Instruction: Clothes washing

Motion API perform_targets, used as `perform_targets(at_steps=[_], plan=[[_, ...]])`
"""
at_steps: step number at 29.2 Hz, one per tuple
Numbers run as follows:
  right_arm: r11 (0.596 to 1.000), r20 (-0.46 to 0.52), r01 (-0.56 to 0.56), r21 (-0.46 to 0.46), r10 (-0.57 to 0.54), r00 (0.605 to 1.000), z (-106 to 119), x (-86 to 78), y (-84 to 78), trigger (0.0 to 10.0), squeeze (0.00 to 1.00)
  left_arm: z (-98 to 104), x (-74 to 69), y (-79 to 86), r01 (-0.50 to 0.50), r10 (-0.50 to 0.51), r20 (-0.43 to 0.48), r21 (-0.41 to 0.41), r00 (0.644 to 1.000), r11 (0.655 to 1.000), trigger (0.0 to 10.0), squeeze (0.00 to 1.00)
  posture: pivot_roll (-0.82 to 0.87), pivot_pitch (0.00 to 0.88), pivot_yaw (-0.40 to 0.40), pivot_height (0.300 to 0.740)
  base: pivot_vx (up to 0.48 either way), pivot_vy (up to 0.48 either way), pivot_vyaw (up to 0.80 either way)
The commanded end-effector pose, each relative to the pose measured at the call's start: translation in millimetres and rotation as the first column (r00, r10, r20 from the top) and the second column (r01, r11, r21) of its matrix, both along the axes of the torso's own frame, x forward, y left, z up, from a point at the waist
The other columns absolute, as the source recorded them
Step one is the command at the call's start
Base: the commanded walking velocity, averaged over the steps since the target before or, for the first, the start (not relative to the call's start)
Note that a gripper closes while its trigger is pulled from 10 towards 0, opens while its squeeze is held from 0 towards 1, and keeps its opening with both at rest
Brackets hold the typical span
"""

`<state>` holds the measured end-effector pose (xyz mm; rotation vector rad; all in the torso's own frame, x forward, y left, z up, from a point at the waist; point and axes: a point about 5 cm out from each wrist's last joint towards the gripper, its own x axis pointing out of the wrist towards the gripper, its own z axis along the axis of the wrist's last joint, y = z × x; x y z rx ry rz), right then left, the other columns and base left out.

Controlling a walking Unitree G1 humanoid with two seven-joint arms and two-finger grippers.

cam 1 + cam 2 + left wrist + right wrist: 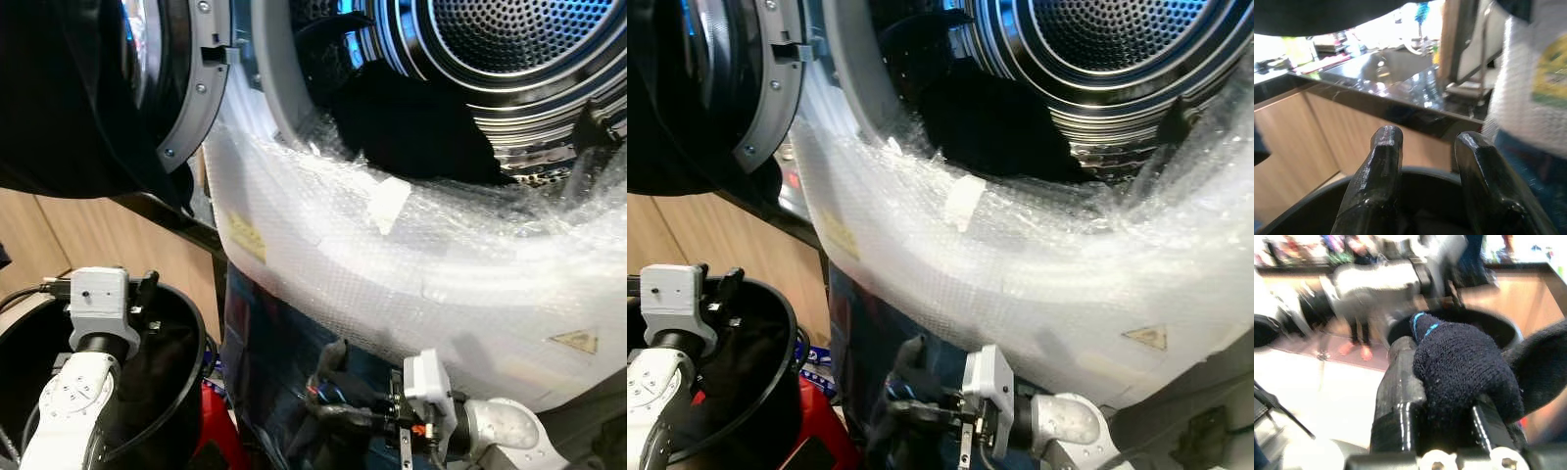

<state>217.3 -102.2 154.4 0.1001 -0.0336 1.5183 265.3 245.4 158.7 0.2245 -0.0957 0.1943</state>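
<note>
Your right gripper (1449, 396) is pinching a dark knit sock (1459, 367) with a blue stripe, the fabric bunched between its fingers (1400, 396). It sits low, below the bubble wrap (392, 264) taped over the washing machine's front. Your left gripper (1425, 181) has its fingers (1376, 186) spread with nothing between them, just over the rim of the black basket (191, 304) at lower left; dark laundry lies inside it. More dark clothes (411, 127) sit at the front lip of the steel drum (519, 59). Door (186, 88) hangs open to the left. Wood cabinet (39, 245) behind the basket.
</note>
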Motion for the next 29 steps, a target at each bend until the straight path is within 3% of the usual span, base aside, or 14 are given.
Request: perform_targets(at_steps=[1,5,6,7,8,11,13,16,19,22,23,26,27,29], plan=[[0.990,0.076,-0.090,0.106,0.082,0.994,37,-6.9,3.6,0.0,0.00,-2,4.6,-5.5,0.009,-0.009,0.003,0.074,1.000,0.997,10.0,0.00,0.14,0.054,-0.104,0.740,0.000,0.000,0.00],[0.967,0.144,-0.141,0.211,0.112,0.983,72,-6.1,8.7,0.0,0.00,-8,8.2,-10.7,-0.006,0.006,0.005,0.081,1.000,0.997,10.0,0.00,0.13,0.048,-0.104,0.740,0.000,0.000,0.00],[0.951,0.202,-0.141,0.276,0.086,0.976,94,2.0,10.9,0.0,0.00,-11,9.9,-14.8,0.012,-0.012,-0.003,0.099,1.000,0.995,10.0,0.00,0.12,0.047,-0.105,0.740,0.000,0.000,0.00],[0.951,0.202,-0.141,0.276,0.086,0.976,94,2.0,10.9,0.0,0.00,-11,9.9,-14.8,0.012,-0.012,-0.003,0.099,1.000,0.995,10.0,0.00,0.12,0.047,-0.105,0.740,0.000,0.000,0.00],[0.938,0.247,-0.131,0.321,0.050,0.968,112,10.8,12.8,0.0,0.00,-14,11.1,-18.9,0.033,-0.032,-0.010,0.122,0.999,0.992,10.0,0.00,0.12,0.044,-0.105,0.740,0.000,0.000,0.00],[0.916,0.303,-0.151,0.372,0.034,0.952,138,23.9,15.3,0.0,0.00,-17,12.8,-24.3,0.049,-0.047,-0.013,0.130,0.999,0.990,10.0,0.00,0.11,0.036,-0.104,0.740,0.000,0.000,0.00],[0.903,0.350,-0.188,0.386,0.045,0.936,160,33.0,20.6,0.0,0.00,-20,15.1,-28.7,0.062,-0.060,-0.016,0.130,0.998,0.990,10.0,0.00,0.10,0.030,-0.102,0.740,0.000,0.000,0.00],[0.905,0.394,-0.214,0.368,0.057,0.917,173,38.6,27.0,0.0,0.00,-21,16.9,-31.8,0.069,-0.068,-0.013,0.130,0.998,0.989,10.0,0.00,0.09,0.025,-0.102,0.740,0.000,0.000,0.00],[0.916,0.434,-0.197,0.349,0.029,0.901,189,54.5,35.7,0.0,0.00,-23,19.6,-40.2,0.106,-0.105,-0.017,0.156,0.994,0.982,10.0,0.00,0.10,0.021,-0.111,0.740,0.000,0.000,0.00],[0.918,0.455,-0.086,0.387,-0.110,0.884,216,85.4,39.1,0.0,0.00,-25,19.4,-42.9,0.111,-0.110,-0.016,0.140,0.994,0.984,10.0,0.00,0.10,0.017,-0.114,0.740,0.000,0.000,0.00],[0.913,0.446,-0.003,0.408,-0.196,0.873,234,104.0,38.0,0.0,0.00,-26,18.9,-43.8,0.113,-0.112,-0.017,0.146,0.994,0.983,10.0,0.00,0.11,0.017,-0.119,0.740,0.000,0.000,0.00],[0.904,0.442,0.078,0.419,-0.279,0.853,249,118.4,35.6,0.0,0.00,-27,18.3,-44.3,0.114,-0.113,-0.018,0.148,0.993,0.982,10.0,0.00,0.11,0.016,-0.123,0.740,0.000,0.000,0.00],[0.873,0.414,0.189,0.449,-0.391,0.822,268,133.3,30.7,0.0,0.00,-27,17.6,-44.3,0.114,-0.112,-0.019,0.146,0.993,0.983,10.0,0.00,0.11,0.016,-0.126,0.740,0.000,0.000,0.00],[0.858,0.396,0.234,0.458,-0.433,0.810,275,138.6,28.6,0.0,0.00,-28,17.4,-44.3,0.114,-0.112,-0.019,0.146,0.994,0.983,10.0,0.00,0.11,0.015,-0.129,0.740,0.000,0.000,0.00]])
